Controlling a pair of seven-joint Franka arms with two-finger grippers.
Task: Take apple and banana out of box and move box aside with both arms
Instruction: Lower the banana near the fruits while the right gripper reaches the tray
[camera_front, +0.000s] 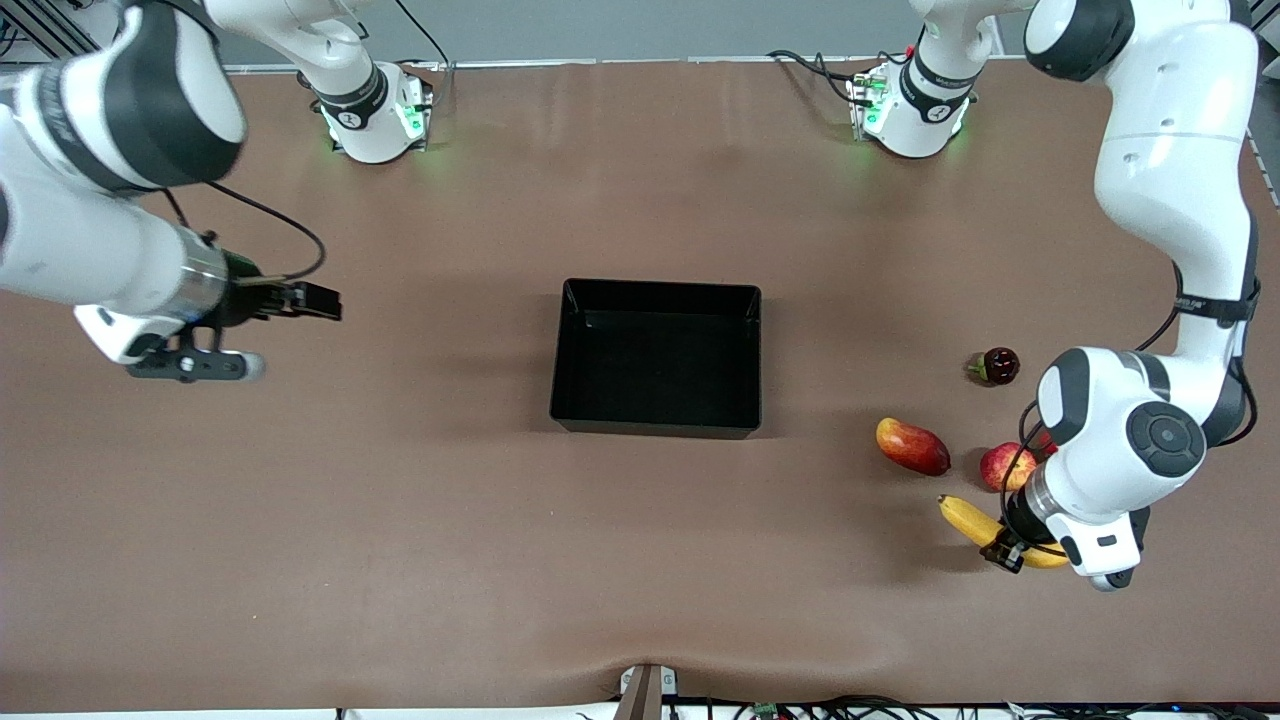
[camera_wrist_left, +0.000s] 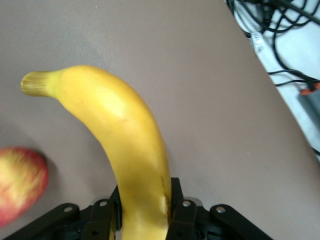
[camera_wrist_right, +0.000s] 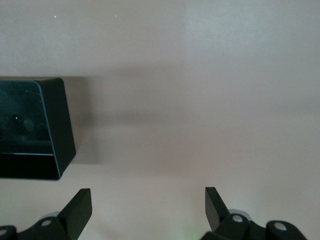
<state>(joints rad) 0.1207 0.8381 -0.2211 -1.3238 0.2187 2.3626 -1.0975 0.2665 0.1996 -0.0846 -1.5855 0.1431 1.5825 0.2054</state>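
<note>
The yellow banana (camera_front: 965, 520) is held up above the table near the left arm's end, close to the front camera. My left gripper (camera_front: 1005, 550) is shut on the banana's middle; in the left wrist view the fingers (camera_wrist_left: 182, 210) press both sides of the banana (camera_wrist_left: 125, 140). The red apple with yellow patches (camera_front: 1003, 465) sits just beside it and shows in the left wrist view (camera_wrist_left: 17, 180). The black box (camera_front: 660, 285) stands mid-table, nothing in it. My right gripper (camera_front: 325, 301) is open and holds nothing, above the table toward the right arm's end; the box corner (camera_wrist_right: 35, 130) shows ahead of the gripper (camera_wrist_right: 147, 200).
An oval red-yellow mango-like fruit (camera_front: 912, 446) lies between the apple and the box. A dark red round fruit (camera_front: 998, 366) sits farther from the front camera than the apple. Cables run along the table's near edge (camera_wrist_left: 280, 30).
</note>
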